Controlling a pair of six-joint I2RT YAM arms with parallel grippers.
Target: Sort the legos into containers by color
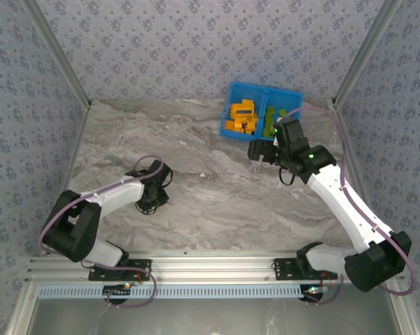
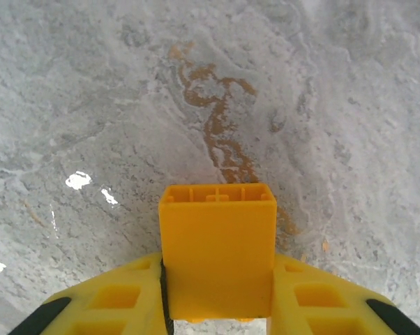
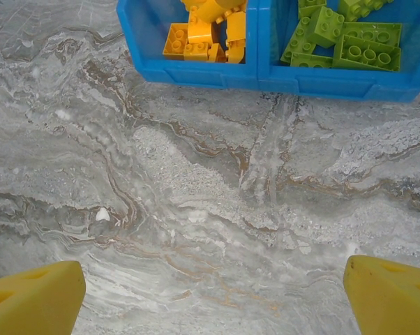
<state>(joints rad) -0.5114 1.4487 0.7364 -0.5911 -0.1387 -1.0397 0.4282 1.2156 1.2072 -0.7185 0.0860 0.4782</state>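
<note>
**Small orange plastic brick (image 2: 217, 251) pinched by the left jaws; right jaws spread.**
A lift, then a carry toward 2 o'clock, into the orange-filled compartment (image 3: 196, 73) of the blue plastic bin (image 1: 291, 98), is advised.

The counter (image 2: 91, 105) looks like polished grey stone veined with rust-brown, smooth and faintly shiny (small white glints sit on it), and the bin (image 3: 196, 73) is glossy blue plastic. The orange brick (image 2: 217, 251) and the green bricks (image 3: 356, 49) are smooth, satiny plastic. The left claw (image 2: 218, 310) and the right claw (image 3: 213, 296) have matt yellow plastic fingers, and the rail (image 1: 217, 262) is pale brushed metal.
</note>
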